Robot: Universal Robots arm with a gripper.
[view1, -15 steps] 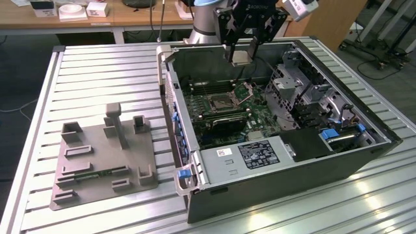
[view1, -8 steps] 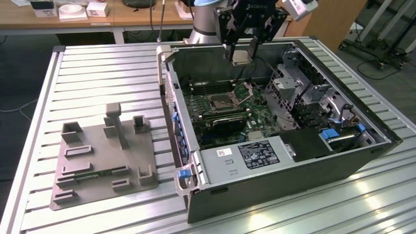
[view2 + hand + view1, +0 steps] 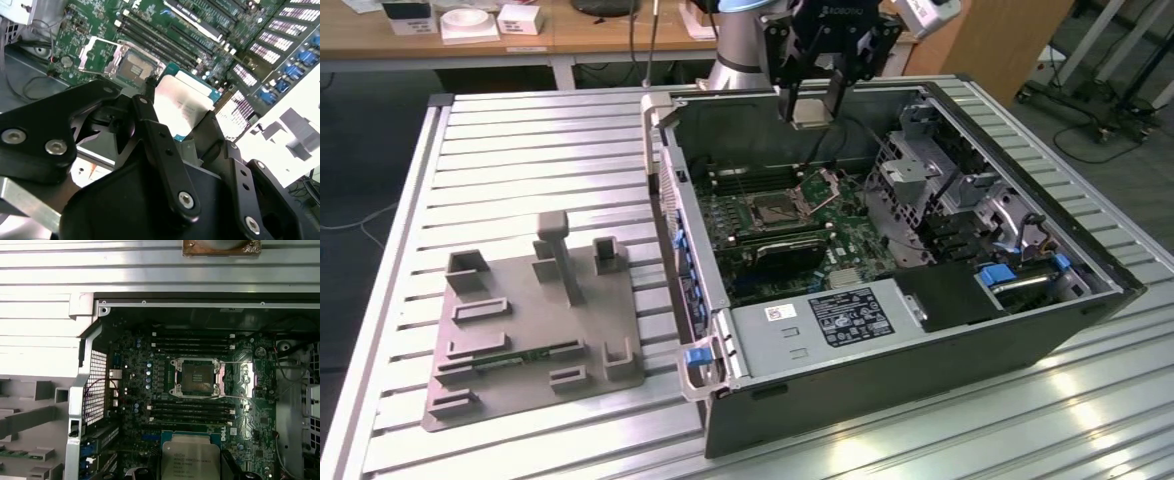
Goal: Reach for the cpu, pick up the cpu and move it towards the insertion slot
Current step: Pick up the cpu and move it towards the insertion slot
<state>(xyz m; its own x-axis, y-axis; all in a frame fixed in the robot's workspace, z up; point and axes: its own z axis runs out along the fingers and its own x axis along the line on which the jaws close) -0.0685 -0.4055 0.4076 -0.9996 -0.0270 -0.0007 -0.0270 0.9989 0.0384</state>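
High over the open computer case (image 3: 1107, 275), at its far wall, my gripper (image 3: 813, 104) is shut on the cpu (image 3: 811, 115), a thin square chip with a silvery face. In the second wrist view the cpu (image 3: 187, 95) sits between two black fingers (image 3: 150, 107). The first wrist view has the cpu (image 3: 189, 460) at the picture's edge. The insertion slot (image 3: 774, 208) lies on the green motherboard below and nearer than the chip, with a silver frame and dark centre, uncovered. It also appears in both wrist views as the slot (image 3: 134, 64) and the slot (image 3: 196, 377).
The socket's hinged plate (image 3: 825, 188) stands open beside it. Black memory slots (image 3: 192, 341) flank the socket. A metal drive cage (image 3: 934, 180) fills the case toward the exterior view's right. A grey plastic tray (image 3: 520, 330) with upright blocks rests on the slatted metal table (image 3: 520, 150).
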